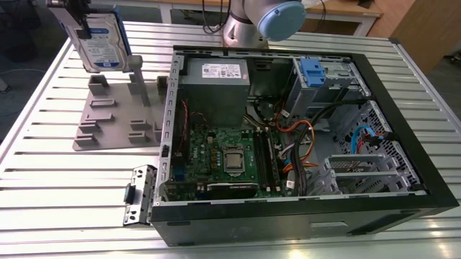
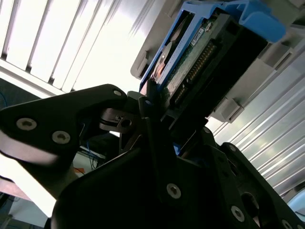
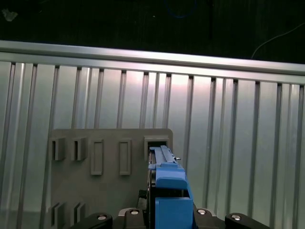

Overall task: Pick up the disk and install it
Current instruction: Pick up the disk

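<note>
The disk (image 1: 101, 42) is held upright in the air near the exterior view's upper left corner, above the grey slotted stand (image 1: 115, 127) on the slatted counter (image 1: 58, 183). Its lower edge appears clear of the stand's slots. The gripper (image 2: 171, 119) is clamped on the disk's upper end, with the black fingers (image 2: 152, 114) pressed against its two broad faces, as seen in the second wrist view. The open computer case (image 1: 403, 178) lies well apart, toward the exterior view's right.

The disk is judged to be stiff and rather heavy for its size, so a firm grasp is called for. Its metal shell is smooth, and slipping is possible if the squeeze is light. It is also thought fragile: knocks should be avoided, and the bare circuit board (image 2: 193, 71) with its connector pins is better left untouched. The blue plastic side rails (image 2: 259, 19) may flex, so the metal body between them is the sounder place to be gripped.
</note>
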